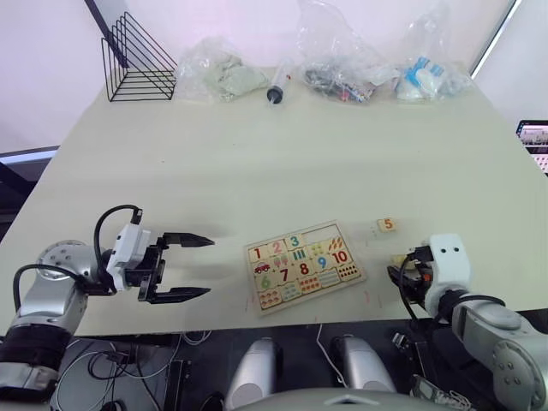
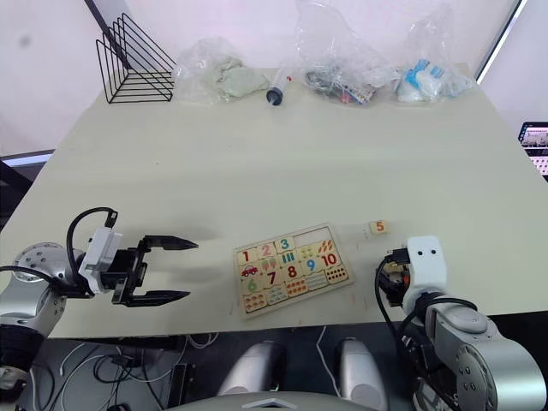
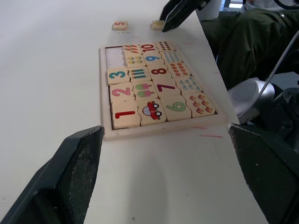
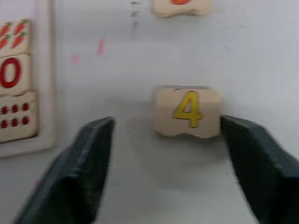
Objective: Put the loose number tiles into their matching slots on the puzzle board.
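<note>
The puzzle board (image 1: 304, 265) lies near the table's front edge, with tiles 1, 2 and 3 seated in its top row. Beside the 3, the matching slots (image 1: 330, 233) form one long bare recess. Right of the board lie two loose number tiles: the orange 5 (image 1: 387, 225) and, nearer me, the yellow 4 (image 4: 188, 112). My right gripper (image 4: 167, 122) is open, low on the table, with the 4 between its fingers, close against one finger (image 4: 254, 163). My left gripper (image 1: 207, 266) hangs open and empty left of the board.
A black wire rack (image 1: 137, 64) stands at the far left. Several clear plastic bags (image 1: 342, 64) and a syringe-like tube (image 1: 276, 90) line the far edge. The table's front edge (image 1: 223, 324) runs just below the board.
</note>
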{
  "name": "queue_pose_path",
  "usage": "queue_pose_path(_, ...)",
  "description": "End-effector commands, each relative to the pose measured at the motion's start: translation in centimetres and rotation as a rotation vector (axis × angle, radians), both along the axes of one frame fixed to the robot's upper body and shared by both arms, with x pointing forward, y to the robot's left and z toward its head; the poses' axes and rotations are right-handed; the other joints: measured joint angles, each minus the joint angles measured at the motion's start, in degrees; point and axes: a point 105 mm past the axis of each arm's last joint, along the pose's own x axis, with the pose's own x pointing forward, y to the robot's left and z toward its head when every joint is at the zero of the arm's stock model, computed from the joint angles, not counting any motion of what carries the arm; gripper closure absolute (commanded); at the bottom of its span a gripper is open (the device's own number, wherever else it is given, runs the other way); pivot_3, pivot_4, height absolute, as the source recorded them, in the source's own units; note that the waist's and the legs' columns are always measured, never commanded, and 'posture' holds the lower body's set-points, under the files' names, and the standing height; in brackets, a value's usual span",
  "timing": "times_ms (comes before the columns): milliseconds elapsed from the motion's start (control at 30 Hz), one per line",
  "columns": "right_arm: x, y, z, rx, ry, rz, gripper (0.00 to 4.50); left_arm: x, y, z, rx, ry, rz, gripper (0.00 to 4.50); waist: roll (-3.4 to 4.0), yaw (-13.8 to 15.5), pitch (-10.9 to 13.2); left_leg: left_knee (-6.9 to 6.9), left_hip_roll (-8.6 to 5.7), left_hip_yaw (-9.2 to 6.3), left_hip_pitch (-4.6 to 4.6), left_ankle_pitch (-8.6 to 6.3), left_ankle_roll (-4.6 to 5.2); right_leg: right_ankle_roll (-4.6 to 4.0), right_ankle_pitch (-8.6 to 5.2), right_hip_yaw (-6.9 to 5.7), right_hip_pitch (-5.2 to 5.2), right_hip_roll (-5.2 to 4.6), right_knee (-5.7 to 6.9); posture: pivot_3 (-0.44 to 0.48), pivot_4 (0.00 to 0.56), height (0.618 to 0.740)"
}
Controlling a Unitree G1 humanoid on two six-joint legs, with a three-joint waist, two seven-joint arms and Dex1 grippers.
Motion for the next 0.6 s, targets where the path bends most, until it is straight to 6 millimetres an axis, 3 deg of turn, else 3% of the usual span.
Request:
queue_pose_path(33,0.2,-0.6,1.0,-0.028,-0.064,0.026,0.07,-0.4,0.2,0.4,0.005,-0.010,-0.032,0.00,0.00,0.01,0.00,0.00,0.00,0.01,0.00,0.00,0.00,0.00,0.00,0.01,0.00,0.00,0.00,0.000,0.150,0.740)
queue_pose_path(233,0.8,-0.2,2.6,0.021,-0.177,0.198,0.07,-0.8,0.0,0.4,-0.004,-0.005,-0.041,0.00,0.04,-0.19,0.02,-0.02,0.03,0.03,-0.01,0.00,0.00,0.00,0.00,0.02,0.00,0.08,0.01,0.000,0.150,0.740)
queue_pose_path(467,1.0,-1.1,2.7,0.034,-0.198,0.573,0.07,-0.9,0.2,0.5,0.001,-0.011,-0.039,0.00,0.03,-0.09,0.05,0.02,0.03,0.15,-0.03,0.00,0.01,0.01,0.00,0.04,0.02,0.04,-0.01,0.000,0.150,0.740)
queue_pose_path(600,2.0,-2.0,2.9,0.064,-0.242,0.642,0.07,-0.9,0.2,0.5,0.003,-0.018,-0.036,0.00,0.03,-0.03,0.05,0.02,0.04,0.23,-0.03,0.00,0.01,0.00,0.00,0.00,0.03,0.09,0.01,0.000,0.150,0.740)
